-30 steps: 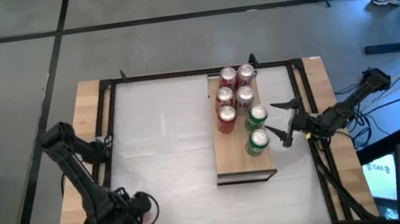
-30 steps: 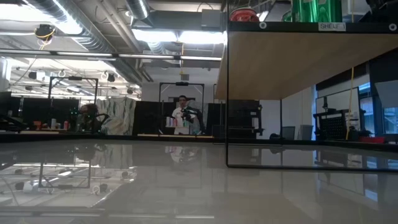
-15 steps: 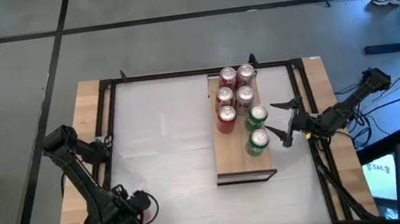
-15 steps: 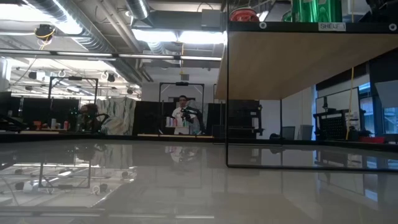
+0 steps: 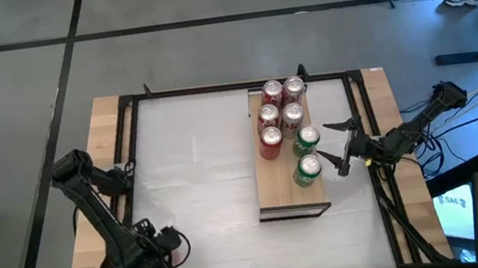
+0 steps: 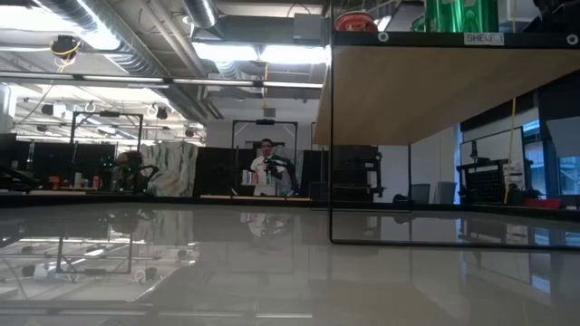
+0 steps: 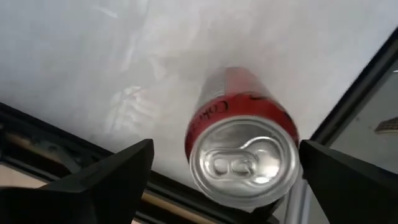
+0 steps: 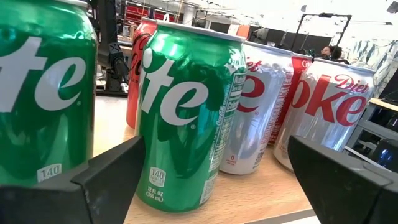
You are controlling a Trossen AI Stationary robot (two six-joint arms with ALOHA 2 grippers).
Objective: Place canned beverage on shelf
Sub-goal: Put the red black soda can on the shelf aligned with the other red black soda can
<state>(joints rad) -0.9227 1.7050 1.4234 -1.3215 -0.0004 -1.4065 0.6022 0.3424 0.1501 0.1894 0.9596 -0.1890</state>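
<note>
shelf (image 5: 292, 192) holds seven cans | left gripper (image 7: 224, 180) far off its near-left corner, jaws wide around an ungrasped red can (image 7: 244, 146) | right gripper (image 5: 341, 150) open beside shelf | step: grasp | next: close, carry over

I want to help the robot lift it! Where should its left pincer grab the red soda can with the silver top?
Grab the red soda can with the silver top by its round red side, halfway down, coming from above. Its lid faces the open left pincer, whose fingers sit either side. The right pincer waits beside the light-wood shelf board.
</note>
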